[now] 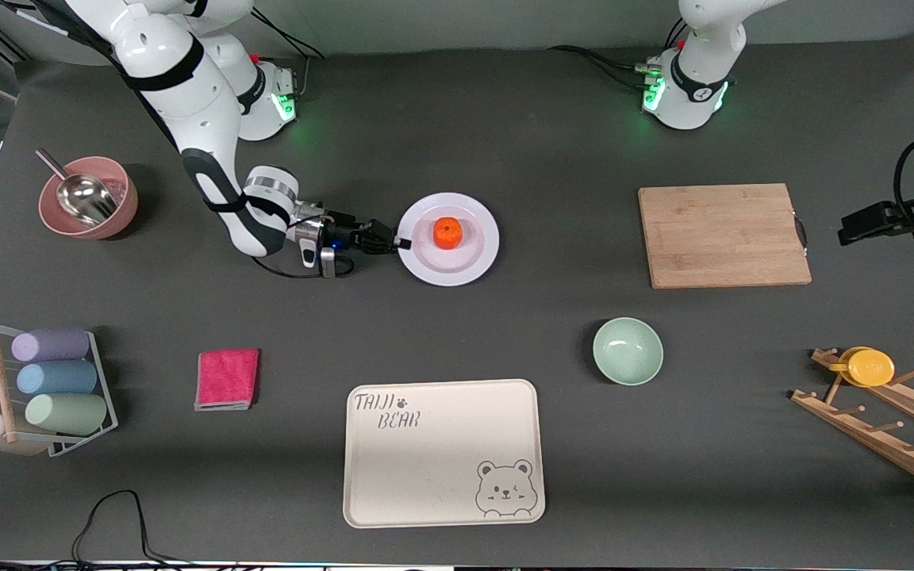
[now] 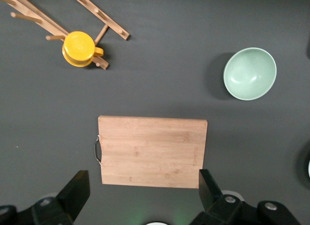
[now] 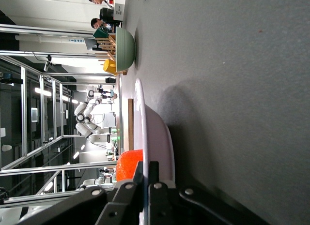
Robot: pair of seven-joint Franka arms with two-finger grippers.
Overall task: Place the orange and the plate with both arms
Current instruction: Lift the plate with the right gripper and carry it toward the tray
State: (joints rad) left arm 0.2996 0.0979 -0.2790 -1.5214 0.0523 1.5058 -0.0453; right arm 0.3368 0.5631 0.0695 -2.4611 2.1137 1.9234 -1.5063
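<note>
Right gripper clamps plate rim, orange on plate.

Mid-frame in the front view: white plate sits on the dark table w/ the orange at its centre; right arm's fingers pinched together on the plate edge toward the right arm's end. Left gripper, at the frame's right edge, hangs over the wooden cutting board, fingers wide apart, holding nothing. Green bowl lies lower, nearer the camera.

My plate looks glossy white, like glazed ceramic, and the orange on it has dimpled skin. At my three o'clock the cutting board is bare, matt wood. The table is dull dark grey.
</note>
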